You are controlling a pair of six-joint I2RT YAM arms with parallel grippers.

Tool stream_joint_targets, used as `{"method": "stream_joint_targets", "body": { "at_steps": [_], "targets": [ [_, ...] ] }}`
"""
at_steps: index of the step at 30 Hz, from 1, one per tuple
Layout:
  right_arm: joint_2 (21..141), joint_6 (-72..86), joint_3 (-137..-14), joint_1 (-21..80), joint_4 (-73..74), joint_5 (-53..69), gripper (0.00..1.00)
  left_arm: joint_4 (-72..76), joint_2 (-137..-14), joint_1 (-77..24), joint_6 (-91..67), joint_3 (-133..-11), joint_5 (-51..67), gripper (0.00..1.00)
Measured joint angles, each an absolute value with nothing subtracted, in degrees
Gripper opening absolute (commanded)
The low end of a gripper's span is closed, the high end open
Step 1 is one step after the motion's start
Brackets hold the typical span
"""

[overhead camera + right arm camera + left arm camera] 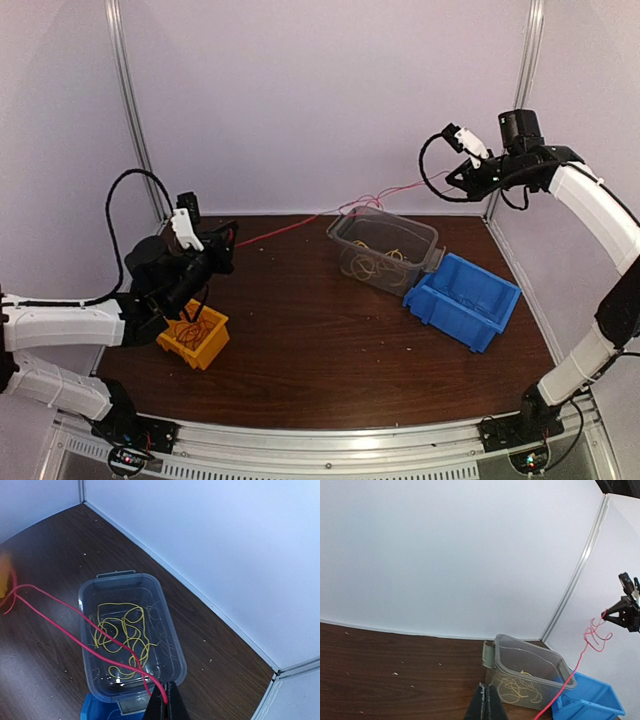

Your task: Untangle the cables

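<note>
Open room is lying across the middle and front of the dark wooden tabletop (300,350). The white back wall and its corner posts are closing in the far edge. The clear plastic container (400,222) is sitting toward the back right, with the blue bin (470,300) touching its near right corner. The yellow bin (205,350) is standing at the left, under your left arm.

Your right arm is reaching high and leftward above the container, its tool (166,690) pinching the red cable (290,227). That cable is hanging in the air, stretching across to your left tool (486,692). The left tool is pressed fully together, raised just above the yellow bin and pointing toward the container. Whether it is actually gripping the cable, you cannot tell from the wrist view.

The yellow cables (125,630) are lying looped inside the clear container.
</note>
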State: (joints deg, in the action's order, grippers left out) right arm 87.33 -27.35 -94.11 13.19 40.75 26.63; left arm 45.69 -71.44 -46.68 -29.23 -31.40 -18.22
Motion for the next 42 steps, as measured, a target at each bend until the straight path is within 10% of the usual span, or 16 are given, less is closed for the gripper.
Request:
{"method": "stream_joint_targets", "body": {
  "at_steps": [8, 21, 42],
  "targets": [
    [86.08, -27.31, -92.03, 9.78, 38.94, 24.82, 0.00, 29.98, -53.17, -40.82, -20.18, -31.86, -22.57, 0.00],
    [87.68, -39.94, -91.07, 28.99, 49.78, 31.92, 0.53, 17.43, -50.54, -40.10, -13.13, -40.99, -21.78, 0.00],
    [98.80, -25.45, -87.29, 42.48, 33.52, 39.94, 0.39, 13.78, -60.60, -40.12, -21.71, -46.17, -8.10, 0.00]
  ]
}}
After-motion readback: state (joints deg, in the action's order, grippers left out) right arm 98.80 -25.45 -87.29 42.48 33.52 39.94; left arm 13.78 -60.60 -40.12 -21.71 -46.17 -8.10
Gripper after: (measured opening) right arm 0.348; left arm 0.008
